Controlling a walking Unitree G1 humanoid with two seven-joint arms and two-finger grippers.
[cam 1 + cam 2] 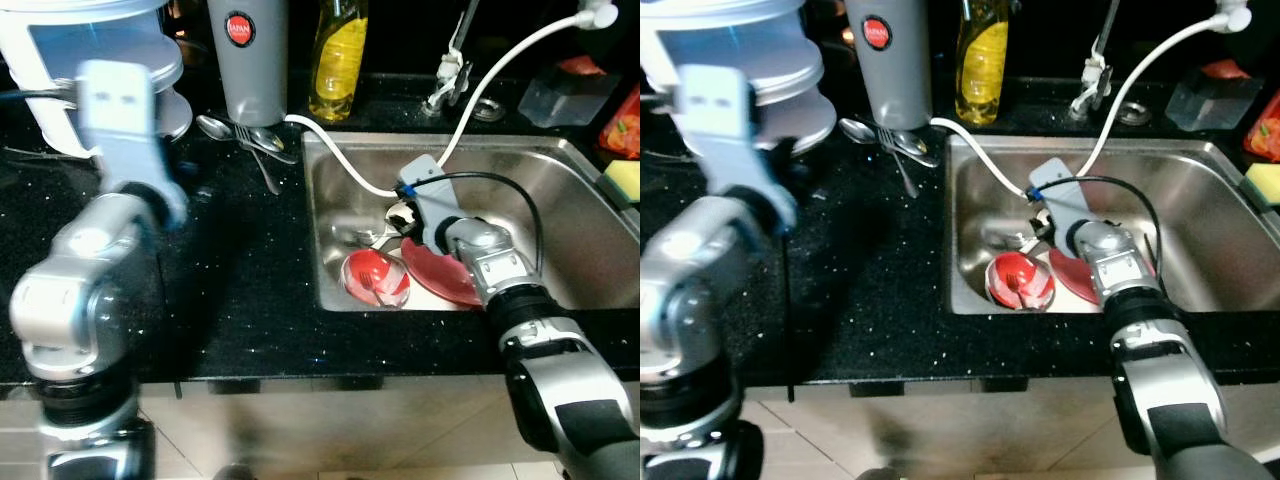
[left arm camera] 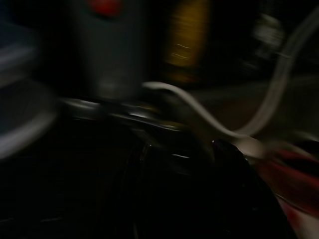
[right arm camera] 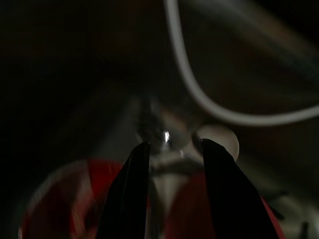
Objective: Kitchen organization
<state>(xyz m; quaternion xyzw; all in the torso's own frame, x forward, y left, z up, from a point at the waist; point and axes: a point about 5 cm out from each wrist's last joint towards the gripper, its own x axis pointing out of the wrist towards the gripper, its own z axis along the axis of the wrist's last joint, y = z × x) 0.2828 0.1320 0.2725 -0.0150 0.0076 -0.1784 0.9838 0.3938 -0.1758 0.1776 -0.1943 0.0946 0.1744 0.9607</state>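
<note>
At the far left a stack of pale plastic containers (image 1: 95, 60) sits at the back of the black speckled counter (image 1: 240, 270), out of the working space. The left gripper (image 1: 780, 165) is raised over the counter in front of that stack; its view is dark and smeared, so whether its fingers are spread or closed cannot be told. Next along, a tall grey canister (image 1: 250, 60) with a red round label stands against the wall, and at its foot lie metal spoons (image 1: 245, 135), shiny and thin, probably set there after being taken out of the basin. A bottle of yellow liquid (image 1: 338, 55) (dish soap, most likely) stands just beside the sink, handy to it.

A white hose (image 1: 480, 85) loops from the upper right down into the stainless steel sink (image 1: 560, 215), whose walls are smooth and reflective. On its floor lie a round red bowl (image 1: 376, 279) with a glossy, possibly see-through skin, and touching it a flat red plate (image 1: 440, 272), with some cutlery (image 1: 360, 236) behind them. The right gripper (image 3: 172, 154) reaches low into the basin over these dishes, its two black fingers (image 3: 127, 194) spread with a gap between them and nothing pinched, aimed at a small shiny piece near the white hose end. It looks set to pick out the next item.
</note>
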